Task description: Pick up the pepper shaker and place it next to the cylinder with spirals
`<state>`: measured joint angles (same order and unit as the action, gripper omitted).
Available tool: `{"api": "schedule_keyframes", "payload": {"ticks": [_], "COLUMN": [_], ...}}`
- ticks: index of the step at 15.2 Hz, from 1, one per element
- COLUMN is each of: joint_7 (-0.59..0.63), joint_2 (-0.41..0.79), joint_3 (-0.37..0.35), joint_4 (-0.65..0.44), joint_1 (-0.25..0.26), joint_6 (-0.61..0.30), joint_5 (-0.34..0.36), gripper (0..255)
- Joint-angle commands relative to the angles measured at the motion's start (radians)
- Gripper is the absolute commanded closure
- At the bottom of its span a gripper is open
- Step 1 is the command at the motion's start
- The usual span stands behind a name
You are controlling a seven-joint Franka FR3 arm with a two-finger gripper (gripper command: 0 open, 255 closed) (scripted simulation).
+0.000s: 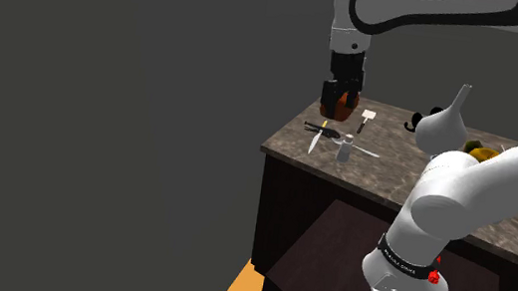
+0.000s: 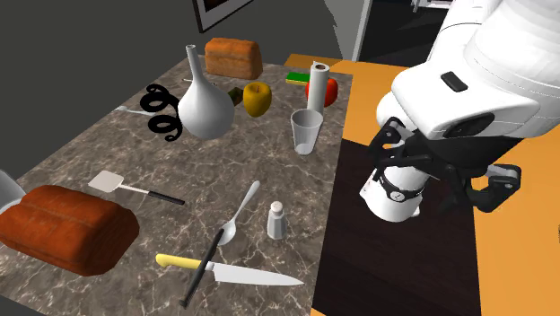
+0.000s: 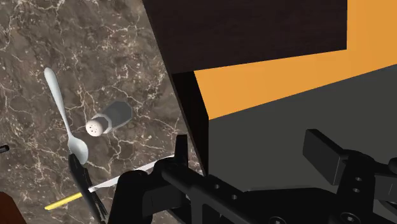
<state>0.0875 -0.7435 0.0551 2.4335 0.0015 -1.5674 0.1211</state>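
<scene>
From my console I see the all-black gripper hanging above the left end of the dark veined stone countertop in the shoulder view, lined up there with a rust-brown loaf. I can tell that the hand is spread, not pressed together. The small grey pepper shaker with a pale perforated cap stands upright near the counter's edge, nothing gripping it. It is just beside the bowl of a long silver spoon and near a yellow-handled knife. The black spiral cylinder stands well apart from the shaker, just beside a white long-necked vase.
</scene>
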Motion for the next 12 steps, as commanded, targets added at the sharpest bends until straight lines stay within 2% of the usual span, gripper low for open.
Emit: {"api": "schedule_keyframes", "payload": {"ticks": [1,7,12], "joint_7": [0.0,-0.102,-0.193], "joint_2": [0.0,-0.027,0.006], "joint_3": [0.0,0.14,0.271], "joint_4": [0.0,0.13,0.2], "joint_1": [0.0,-0.064,-0.117], "joint_6": [0.0,-0.18,-0.346], "joint_5": [0.0,0.075,0.132], "gripper": [0,0,0]}}
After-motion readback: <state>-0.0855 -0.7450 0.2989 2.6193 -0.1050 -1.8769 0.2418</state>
